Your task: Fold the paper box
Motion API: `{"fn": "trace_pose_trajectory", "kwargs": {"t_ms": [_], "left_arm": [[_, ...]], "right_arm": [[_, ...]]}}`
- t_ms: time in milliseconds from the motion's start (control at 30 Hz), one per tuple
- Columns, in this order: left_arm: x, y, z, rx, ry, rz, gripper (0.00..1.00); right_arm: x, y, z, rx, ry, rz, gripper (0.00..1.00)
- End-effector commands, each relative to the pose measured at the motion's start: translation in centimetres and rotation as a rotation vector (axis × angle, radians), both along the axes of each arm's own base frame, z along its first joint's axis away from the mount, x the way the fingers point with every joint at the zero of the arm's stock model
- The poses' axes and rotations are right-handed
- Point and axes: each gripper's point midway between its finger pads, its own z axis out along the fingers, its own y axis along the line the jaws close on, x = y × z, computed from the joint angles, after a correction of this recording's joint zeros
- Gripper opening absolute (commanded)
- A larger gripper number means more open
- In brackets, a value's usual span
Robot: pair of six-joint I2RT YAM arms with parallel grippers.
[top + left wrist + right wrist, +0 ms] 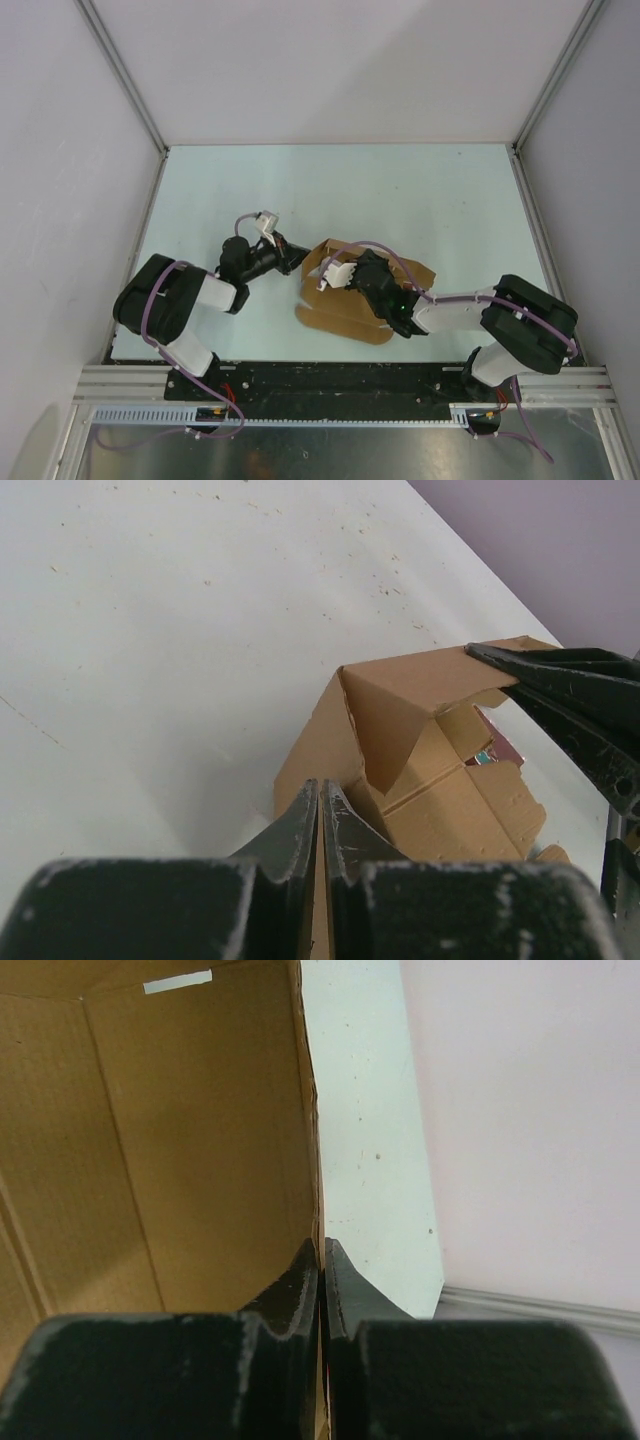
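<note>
Half-formed paper box [342, 320]: walls partly up, flaps loose. Left gripper [320, 792] rests against the outside of a wall and right gripper [320, 1252] clamps a wall edge, jaws closed.

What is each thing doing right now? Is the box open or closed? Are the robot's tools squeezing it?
paper box: half folded, top open, some flaps standing up.
left tool: shut against the box's side.
right tool: shut on a box wall.
small red item: lying inside the box.

One paper box [345, 320] — one red square [497, 744]
</note>
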Motion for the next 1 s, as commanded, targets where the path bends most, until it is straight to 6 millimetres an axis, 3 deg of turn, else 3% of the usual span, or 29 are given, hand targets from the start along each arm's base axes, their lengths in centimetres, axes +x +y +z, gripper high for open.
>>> {"fn": "trace_pose_trajectory", "kwargs": {"t_ms": [0,233,967], "left_arm": [[0.4,-0.7,1.4,-0.015,-0.062,-0.030,0.09],[0.2,-0.5,0.5,-0.004,-0.042,-0.023,0.09],[1.4,-1.1,1.8,-0.027,-0.067,-0.041,0.12]], "right_arm": [[1.4,0.7,2.1,0.117,-0.023,-0.036,0.05],[2.2,0.8,2.6,0.139,-0.004,-0.014,0.04],[3.0,0.7,2.1,0.195,0.089,0.002,0.07]]}}
